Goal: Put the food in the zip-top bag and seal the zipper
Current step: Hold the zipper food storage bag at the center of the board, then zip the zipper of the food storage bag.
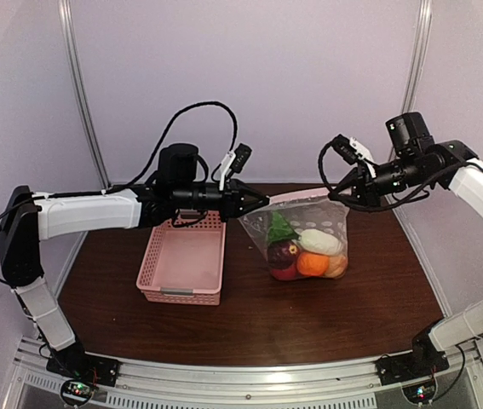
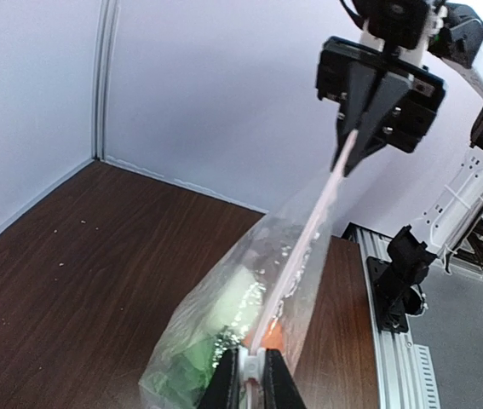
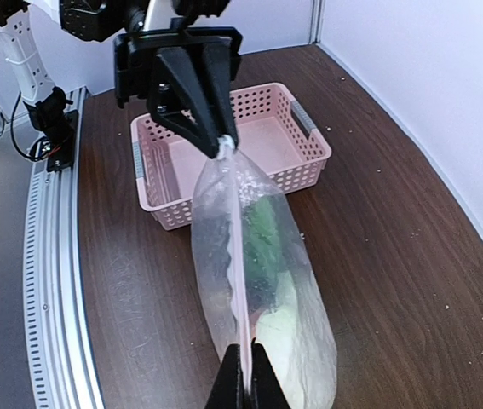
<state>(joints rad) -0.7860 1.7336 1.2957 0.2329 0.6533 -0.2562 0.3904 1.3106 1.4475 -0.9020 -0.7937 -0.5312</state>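
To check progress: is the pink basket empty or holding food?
Empty: the pink basket shows only bare floor; the food is in the bag.

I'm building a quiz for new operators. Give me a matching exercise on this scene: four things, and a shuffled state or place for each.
1 basket
2 zip-top bag
3 food
4 left gripper

A shut on the bag's mouth, basket end
B empty, on the table
C inside the bag
D clear, dotted, held up by its mouth

Pairs: 1-B, 2-D, 3-C, 4-A
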